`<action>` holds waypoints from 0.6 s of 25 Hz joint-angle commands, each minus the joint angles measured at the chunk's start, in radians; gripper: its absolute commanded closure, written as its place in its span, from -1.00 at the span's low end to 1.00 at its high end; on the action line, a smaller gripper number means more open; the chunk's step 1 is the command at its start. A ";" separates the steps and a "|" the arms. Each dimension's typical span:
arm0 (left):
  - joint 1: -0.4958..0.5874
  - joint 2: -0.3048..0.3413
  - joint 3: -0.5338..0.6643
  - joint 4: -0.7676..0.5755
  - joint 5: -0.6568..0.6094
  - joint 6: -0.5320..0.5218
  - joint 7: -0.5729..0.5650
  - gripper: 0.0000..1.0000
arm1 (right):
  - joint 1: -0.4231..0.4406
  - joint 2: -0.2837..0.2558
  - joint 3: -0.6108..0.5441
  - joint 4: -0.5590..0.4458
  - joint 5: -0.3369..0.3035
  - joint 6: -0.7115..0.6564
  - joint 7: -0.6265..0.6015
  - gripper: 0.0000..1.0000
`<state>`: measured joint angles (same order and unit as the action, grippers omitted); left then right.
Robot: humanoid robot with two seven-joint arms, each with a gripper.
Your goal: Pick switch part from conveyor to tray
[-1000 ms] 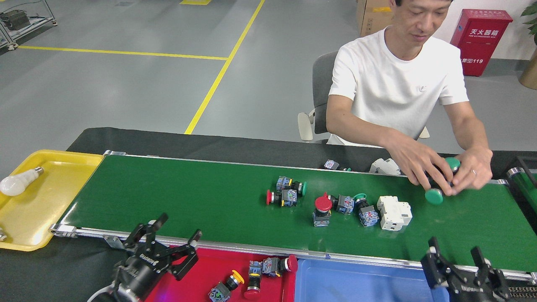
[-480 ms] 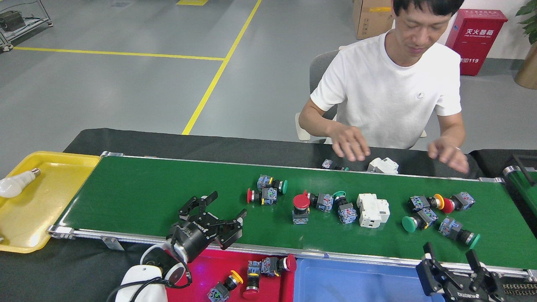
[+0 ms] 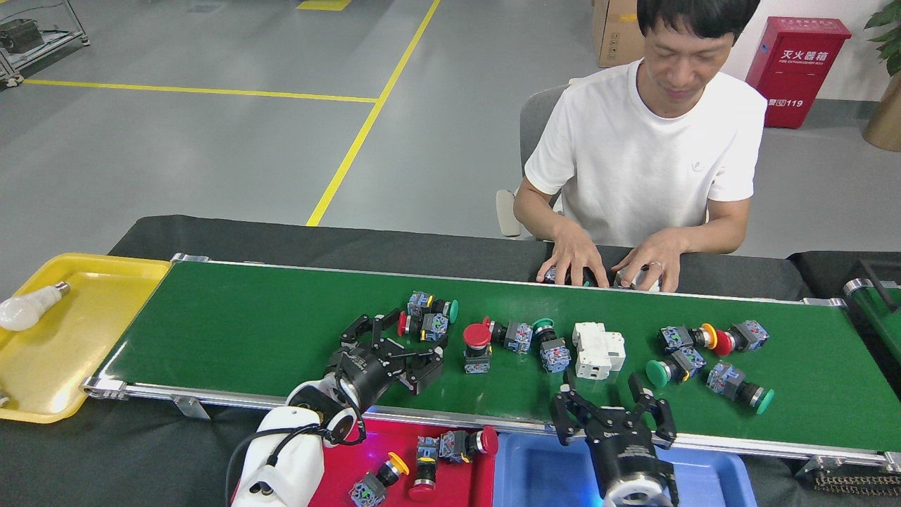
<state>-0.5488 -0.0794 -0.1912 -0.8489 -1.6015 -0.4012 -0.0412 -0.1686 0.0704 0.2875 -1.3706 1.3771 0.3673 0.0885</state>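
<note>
Head view: my left gripper (image 3: 394, 343), jaws spread, sits just left of the red-and-green switch cluster (image 3: 424, 320) on the dark-green conveyor belt (image 3: 239, 331); right gripper (image 3: 611, 407), also spread, is farther.

red cabinet (image 3: 795, 67) | white Chinese characters "灭火器箱" | number "119" beneath

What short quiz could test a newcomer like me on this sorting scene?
1. True or false: the left gripper is open over the long dark-green conveyor belt.
2. Which near-side tray already holds button switch parts: A the red plastic tray, B the blue plastic tray?
3. Fill in: the yellow plastic tray holds a white ____.

Key: 1 true; 2 A; 3 light bulb.
</note>
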 commanded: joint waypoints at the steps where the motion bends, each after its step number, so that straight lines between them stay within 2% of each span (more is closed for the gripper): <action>1: -0.030 -0.010 -0.002 0.011 0.000 0.042 0.006 -0.98 | -0.069 0.008 0.005 0.064 -0.007 0.061 -0.003 -0.93; 5: -0.034 -0.045 -0.008 0.016 -0.001 0.194 0.006 -0.98 | -0.149 0.028 0.005 0.203 -0.016 0.058 -0.004 -0.89; 7: -0.039 -0.046 -0.022 0.016 0.000 0.248 0.006 -0.85 | -0.169 0.023 0.007 0.222 -0.018 0.048 0.002 -0.69; 8: -0.040 -0.048 -0.030 0.017 0.000 0.262 0.012 -0.66 | -0.169 0.019 0.009 0.226 -0.018 0.036 0.005 -0.55; 10: -0.040 -0.048 -0.030 0.019 0.000 0.266 0.017 -0.31 | -0.169 0.009 0.009 0.223 -0.026 -0.038 0.004 0.12; 11: -0.040 -0.048 -0.030 0.027 0.000 0.269 0.017 -0.15 | -0.169 0.000 0.007 0.223 -0.041 -0.100 0.002 0.57; 12: -0.040 -0.048 -0.030 0.031 0.000 0.269 0.017 0.00 | -0.169 -0.003 0.007 0.222 -0.049 -0.133 0.002 0.77; 14: -0.040 -0.046 -0.031 0.042 0.000 0.269 0.017 0.55 | -0.170 -0.003 0.007 0.215 -0.050 -0.137 0.004 0.77; 15: -0.040 -0.045 -0.031 0.044 0.000 0.268 0.017 0.69 | -0.169 -0.003 0.007 0.205 -0.052 -0.145 0.005 0.77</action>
<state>-0.5733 -0.1243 -0.2185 -0.8039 -1.6013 -0.1354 -0.0290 -0.3210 0.0693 0.2962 -1.1460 1.3281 0.2546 0.0924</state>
